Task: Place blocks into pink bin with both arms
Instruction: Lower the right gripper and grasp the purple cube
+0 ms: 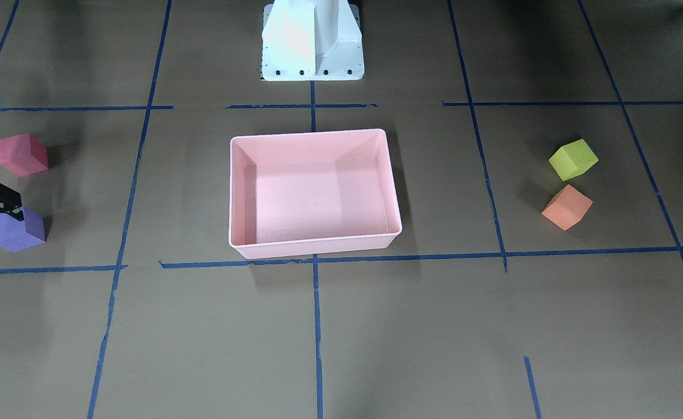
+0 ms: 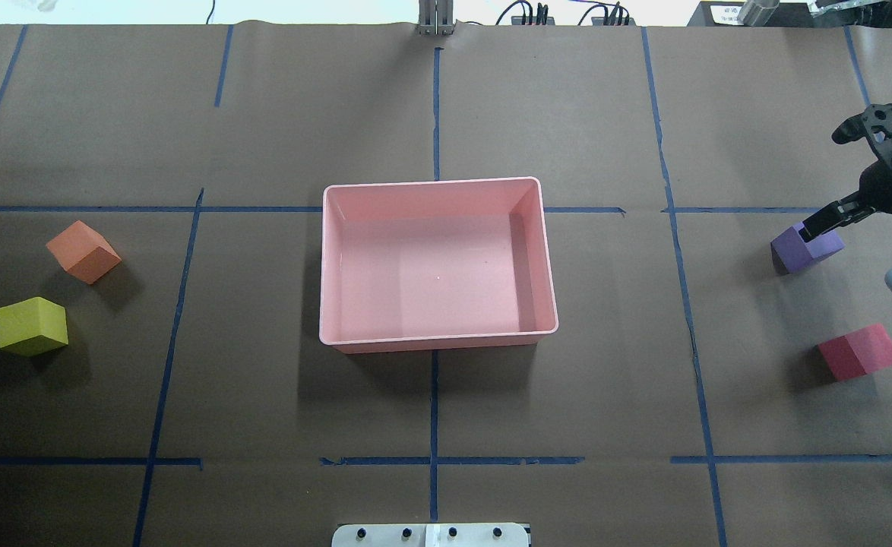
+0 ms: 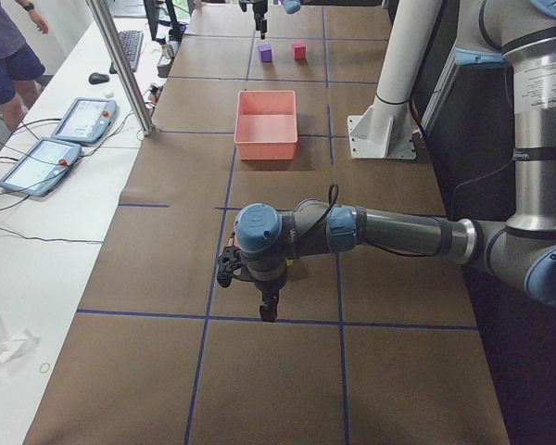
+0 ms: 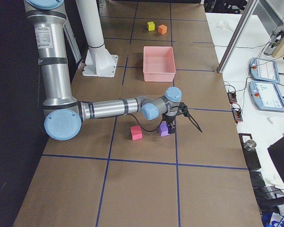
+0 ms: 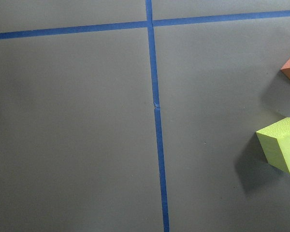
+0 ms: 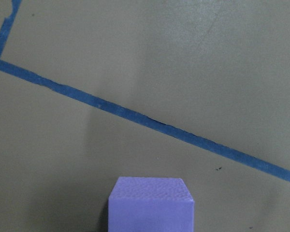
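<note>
Blocks are all out on the brown paper and none is in the pink bin (image 2: 438,199), which sits at the centre between the two pairs and holds nothing. On the robot's right the red block (image 2: 860,351) and the purple block (image 2: 807,247) lie near each other. Well apart from them, on its left, the orange block (image 2: 83,251) and the yellow-green block (image 2: 32,327) sit just beside one another, and I judge that split suits one arm per pair. The right gripper (image 2: 830,181) is down at the purple block with its jaws spread wide. One fingertip (image 2: 814,226) is right at the cube and the other is well clear, so nothing is gripped. I judge it is lining up to straddle the cube before closing. The left gripper (image 3: 248,287) shows only in the side view, high over the paper, and I cannot tell how its jaws stand. Its wrist camera catches the yellow-green block only at the frame's edge, so I judge it is not yet centred on a cube.
</note>
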Controlling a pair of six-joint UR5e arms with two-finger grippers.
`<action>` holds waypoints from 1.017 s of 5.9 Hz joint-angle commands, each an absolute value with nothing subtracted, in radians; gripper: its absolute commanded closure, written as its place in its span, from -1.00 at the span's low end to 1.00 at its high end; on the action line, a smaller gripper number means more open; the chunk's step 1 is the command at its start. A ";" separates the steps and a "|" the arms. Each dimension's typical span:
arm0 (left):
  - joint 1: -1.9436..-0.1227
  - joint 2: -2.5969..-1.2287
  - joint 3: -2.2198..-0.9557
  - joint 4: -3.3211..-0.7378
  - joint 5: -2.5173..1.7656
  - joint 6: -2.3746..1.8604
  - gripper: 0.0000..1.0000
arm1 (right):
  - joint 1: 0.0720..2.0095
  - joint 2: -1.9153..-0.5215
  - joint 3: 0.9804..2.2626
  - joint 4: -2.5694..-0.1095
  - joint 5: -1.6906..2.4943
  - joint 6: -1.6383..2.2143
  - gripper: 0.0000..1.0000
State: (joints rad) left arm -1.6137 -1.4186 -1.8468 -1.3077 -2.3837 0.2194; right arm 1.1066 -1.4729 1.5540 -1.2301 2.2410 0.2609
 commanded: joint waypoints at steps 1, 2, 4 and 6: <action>-1.614 -1.419 -1.847 -1.307 -2.384 0.219 -1.00 | 1.057 -1.474 1.513 -1.226 2.212 0.264 -1.00; -1.614 -1.419 -1.847 -1.307 -2.384 0.219 -1.00 | 1.004 -1.467 1.475 -1.226 2.173 0.265 -1.00; -1.614 -1.417 -1.848 -1.307 -2.384 0.219 -1.00 | 1.006 -1.436 1.499 -1.226 2.181 0.265 0.64; -1.614 -1.419 -1.848 -1.308 -2.384 0.219 -1.00 | 1.015 -1.427 1.625 -1.297 2.183 0.323 0.67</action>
